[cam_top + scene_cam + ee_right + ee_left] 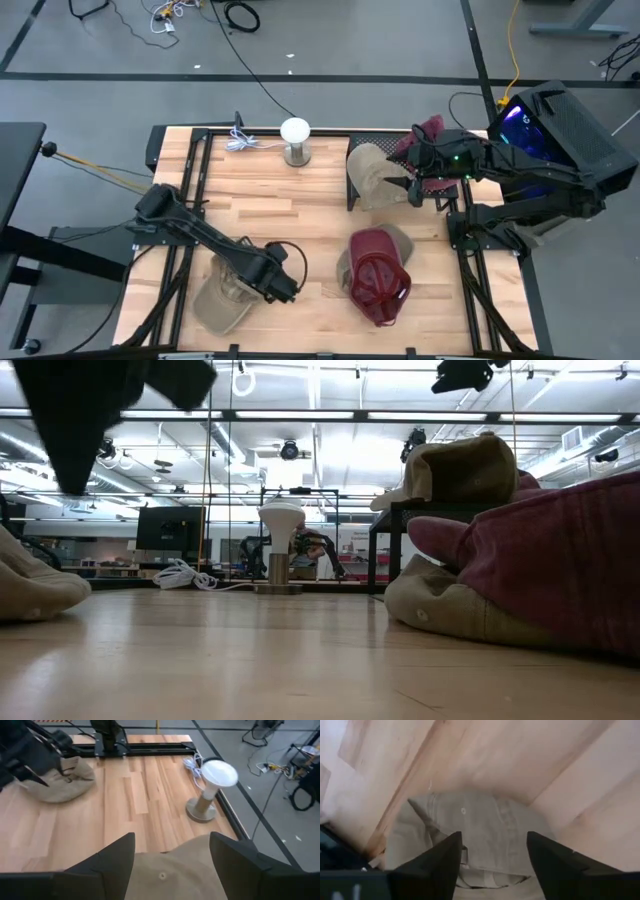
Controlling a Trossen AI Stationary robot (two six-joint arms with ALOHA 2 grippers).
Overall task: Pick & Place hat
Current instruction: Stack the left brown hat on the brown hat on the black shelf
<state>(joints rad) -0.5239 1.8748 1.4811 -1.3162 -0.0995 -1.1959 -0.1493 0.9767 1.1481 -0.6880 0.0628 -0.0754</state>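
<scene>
A beige hat (222,300) lies on the wood table near its front left. My left gripper (285,288) hangs open just above its right side, pointing down; in the left wrist view the beige hat (485,827) shows below the open left gripper (495,855). At the far right, a second beige hat (372,178) sits on a black stand (385,512). My right gripper (408,187) is open, one finger on either side of this hat's crown (162,876). A maroon hat (380,285) rests on another beige hat (450,610) at the near centre. My left gripper touches nothing. My right gripper comes at the beige hat on the stand from the table's right, slanting down, its fingers (117,860) beside the crown; I cannot tell whether they touch it.
A white mushroom-shaped lamp (295,140) stands at the far centre, with a coiled white cable (240,143) to its left. Another maroon hat (430,128) lies behind my right gripper. Bare wood (290,215) lies in the middle of the table.
</scene>
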